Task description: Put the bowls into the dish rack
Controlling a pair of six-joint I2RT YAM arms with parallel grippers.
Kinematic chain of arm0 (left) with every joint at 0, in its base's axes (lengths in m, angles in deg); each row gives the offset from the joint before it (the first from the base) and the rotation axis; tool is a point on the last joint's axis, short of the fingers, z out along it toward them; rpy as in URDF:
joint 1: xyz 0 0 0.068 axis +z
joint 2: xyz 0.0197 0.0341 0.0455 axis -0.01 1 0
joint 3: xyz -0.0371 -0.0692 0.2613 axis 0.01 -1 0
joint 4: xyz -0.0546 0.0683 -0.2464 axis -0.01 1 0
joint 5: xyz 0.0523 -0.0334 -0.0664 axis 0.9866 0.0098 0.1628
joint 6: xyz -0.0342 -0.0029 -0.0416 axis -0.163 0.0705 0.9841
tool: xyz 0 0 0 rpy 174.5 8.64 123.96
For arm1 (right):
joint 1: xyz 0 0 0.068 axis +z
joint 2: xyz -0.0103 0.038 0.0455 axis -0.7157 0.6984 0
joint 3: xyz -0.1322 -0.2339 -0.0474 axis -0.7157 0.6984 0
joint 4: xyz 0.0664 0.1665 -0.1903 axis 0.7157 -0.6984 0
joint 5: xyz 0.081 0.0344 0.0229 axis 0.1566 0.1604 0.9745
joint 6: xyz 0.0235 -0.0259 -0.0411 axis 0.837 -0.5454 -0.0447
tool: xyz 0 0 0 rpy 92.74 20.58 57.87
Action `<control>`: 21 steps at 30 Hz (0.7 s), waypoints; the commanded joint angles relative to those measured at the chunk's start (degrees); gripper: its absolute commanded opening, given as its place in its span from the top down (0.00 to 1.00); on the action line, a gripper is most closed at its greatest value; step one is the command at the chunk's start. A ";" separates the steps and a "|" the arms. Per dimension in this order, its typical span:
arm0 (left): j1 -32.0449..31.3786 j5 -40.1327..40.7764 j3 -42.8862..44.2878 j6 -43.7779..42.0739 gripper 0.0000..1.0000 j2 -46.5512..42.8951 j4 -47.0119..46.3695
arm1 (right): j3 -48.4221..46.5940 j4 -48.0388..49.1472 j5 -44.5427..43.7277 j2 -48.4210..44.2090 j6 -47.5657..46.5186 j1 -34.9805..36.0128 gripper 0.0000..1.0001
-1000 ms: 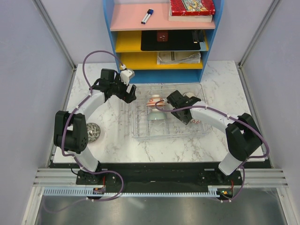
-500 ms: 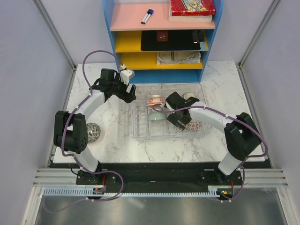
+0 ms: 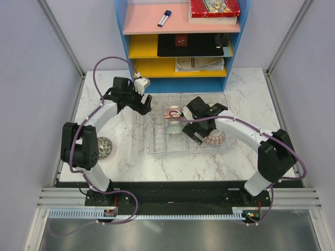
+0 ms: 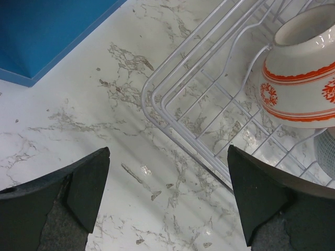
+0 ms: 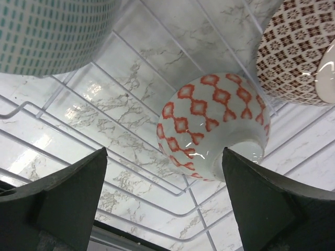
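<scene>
The clear dish rack [image 3: 155, 149] sits mid-table. My right gripper [image 3: 194, 130] hangs open over it. In the right wrist view its jaws [image 5: 165, 178] stand wide apart just above a white bowl with orange-red diamonds [image 5: 212, 125] that lies upside down on the rack's ribs, touched by neither finger. A brown-patterned bowl [image 5: 296, 52] and a teal-patterned bowl [image 5: 52, 31] lie beside it. My left gripper [image 3: 144, 104] is open and empty over the marble by the rack's back left corner [image 4: 172, 104], near an orange-striped bowl [image 4: 301, 78]. A speckled bowl [image 3: 104, 147] rests on the table at left.
A blue shelf unit [image 3: 180, 44] with pink and yellow shelves stands behind the rack, holding pens, books and a black tray. Grey walls close both sides. The speckled bowl sits close against the left arm's base [image 3: 78, 151].
My right gripper has opened wider, letting go of the orange-red diamond bowl in the rack, and has shifted slightly left and nearer. The left arm has stayed put.
</scene>
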 commanded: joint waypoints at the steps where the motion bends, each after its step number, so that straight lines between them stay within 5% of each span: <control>1: -0.27 1.51 2.59 -0.47 0.00 1.63 -0.85 | 2.31 -1.08 3.03 -2.18 0.22 -0.80 0.03; 13: -0.89 0.80 5.75 -2.76 0.00 4.26 1.87 | -0.59 4.18 0.57 -7.80 -1.01 -4.93 0.03; 21: -1.68 -0.43 6.54 -5.04 0.00 5.93 3.63 | 0.64 13.49 2.93 -3.06 0.66 -9.32 0.08</control>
